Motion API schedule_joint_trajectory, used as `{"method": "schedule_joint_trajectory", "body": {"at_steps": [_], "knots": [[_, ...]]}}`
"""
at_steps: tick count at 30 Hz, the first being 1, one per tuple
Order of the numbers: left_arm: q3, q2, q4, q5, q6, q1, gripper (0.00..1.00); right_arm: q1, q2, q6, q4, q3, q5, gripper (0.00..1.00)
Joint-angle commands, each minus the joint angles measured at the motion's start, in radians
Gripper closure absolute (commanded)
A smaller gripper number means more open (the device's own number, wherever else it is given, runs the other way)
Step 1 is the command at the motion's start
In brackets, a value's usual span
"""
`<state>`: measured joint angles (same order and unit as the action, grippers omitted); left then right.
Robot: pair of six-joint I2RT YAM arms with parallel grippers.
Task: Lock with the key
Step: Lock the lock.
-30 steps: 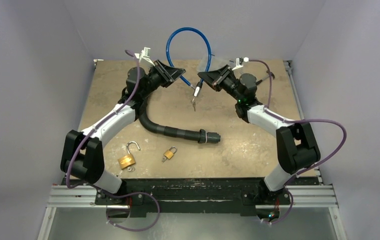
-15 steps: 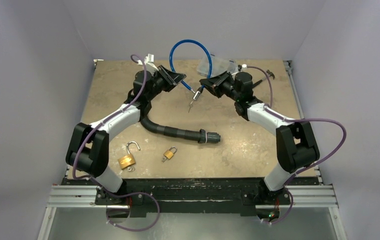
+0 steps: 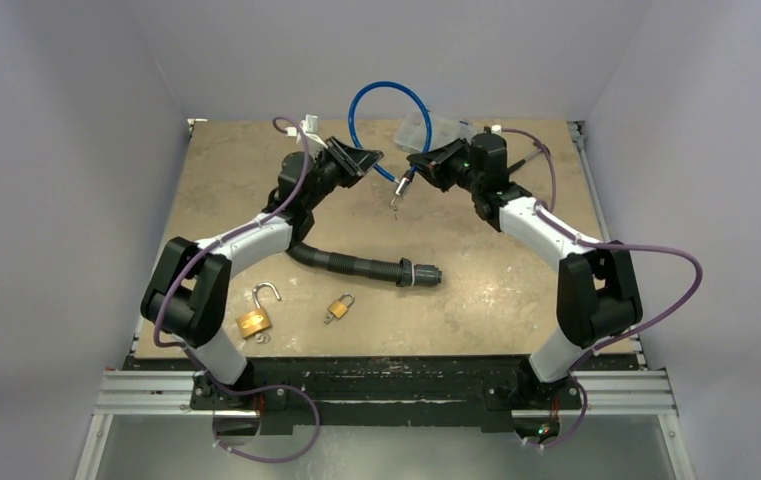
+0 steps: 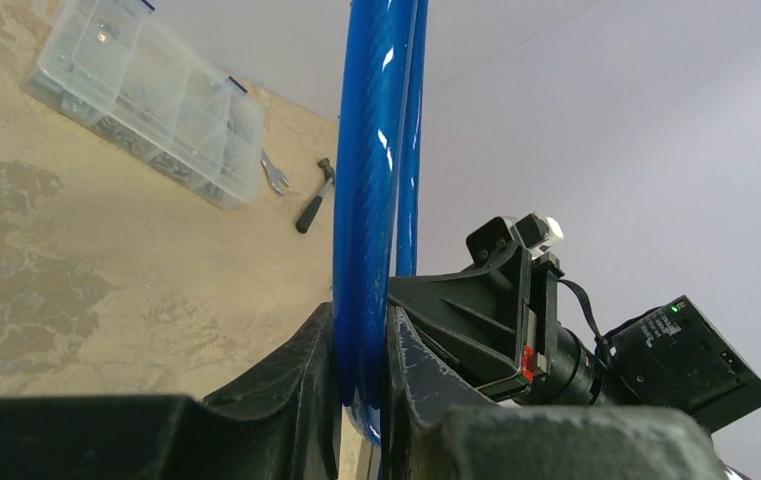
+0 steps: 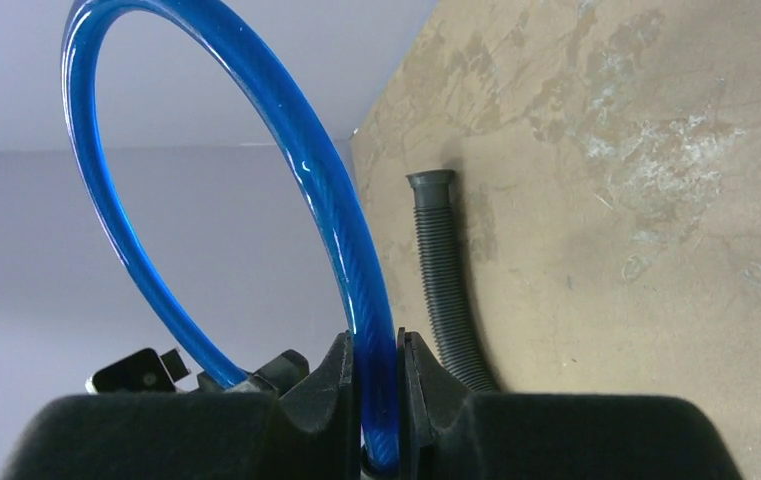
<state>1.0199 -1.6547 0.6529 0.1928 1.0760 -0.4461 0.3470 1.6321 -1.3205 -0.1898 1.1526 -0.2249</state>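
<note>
Both ends of the blue cable lock point(image 3: 388, 90) had moved down together over the last second. From above, the left gripper point(image 3: 364, 161) and right gripper point(image 3: 422, 166) had shifted slightly the same way, so the loop above them kept roughly its shape. Only a short gap was left between the two sets of jaws. The keys point(image 3: 395, 198) dangled in that gap, just under the right jaws, and had ridden along with them. The open padlock point(image 3: 256, 318), the small padlock point(image 3: 338, 306) and the black hose point(image 3: 356, 265) lay untouched, well short of both jaws. In the left wrist view the left gripper point(image 4: 361, 345) had its fingers point(image 4: 291, 385) pinching the cable point(image 4: 371, 200), which rose straight up out of them. The right arm's head was close beyond them, and a plastic box point(image 4: 146, 100) sat far off on the table point(image 4: 76, 300). In the right wrist view the right gripper point(image 5: 374, 360) likewise had its fingers point(image 5: 328, 385) squeezed on the cable point(image 5: 256, 130), which curved up and away from the jaws. The hose point(image 5: 441, 290) lay on the table beyond. Neither wrist view showed the key or the lock end. My reading is that the ends were already joined, and the key had yet to be turned.
</note>
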Motion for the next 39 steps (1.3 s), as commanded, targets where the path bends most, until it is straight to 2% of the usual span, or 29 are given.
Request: {"method": "schedule_joint_trajectory", "body": {"at_steps": [1,5,9,13,16,19,24,28,33,37,39], "knots": [[-0.024,0.009,0.158,0.078,-0.038,-0.059,1.00,0.018,-0.049,-0.062,-0.205,-0.010,-0.060,1.00],[-0.067,0.026,0.262,0.125,-0.010,-0.078,0.99,0.016,-0.047,-0.137,-0.395,-0.085,-0.094,1.00],[-0.091,0.030,0.308,0.137,-0.003,-0.080,0.88,0.007,-0.047,-0.152,-0.469,-0.108,-0.103,1.00],[-0.079,0.043,0.284,0.179,-0.083,-0.045,0.69,-0.039,-0.069,-0.117,-0.533,-0.130,-0.113,1.00],[-0.066,0.072,0.215,0.219,-0.153,-0.009,0.64,-0.086,-0.096,-0.106,-0.572,-0.167,-0.110,1.00],[-0.086,0.103,0.233,0.252,-0.161,0.036,0.61,-0.117,-0.108,-0.105,-0.619,-0.194,-0.115,1.00],[-0.095,0.152,0.328,0.347,-0.153,0.085,0.38,-0.131,-0.110,-0.044,-0.782,-0.229,-0.177,1.00],[-0.079,0.186,0.287,0.435,-0.192,0.086,0.24,-0.131,-0.086,-0.033,-0.983,-0.246,-0.250,1.00],[-0.074,0.218,0.155,0.489,-0.270,0.086,0.21,-0.131,-0.090,-0.025,-1.131,-0.257,-0.310,1.00],[-0.095,0.252,0.191,0.585,-0.303,0.086,0.22,-0.131,-0.130,-0.031,-1.184,-0.294,-0.273,1.00],[-0.114,0.260,0.223,0.616,-0.308,0.086,0.26,-0.132,-0.144,-0.024,-1.195,-0.303,-0.260,1.00]]}}
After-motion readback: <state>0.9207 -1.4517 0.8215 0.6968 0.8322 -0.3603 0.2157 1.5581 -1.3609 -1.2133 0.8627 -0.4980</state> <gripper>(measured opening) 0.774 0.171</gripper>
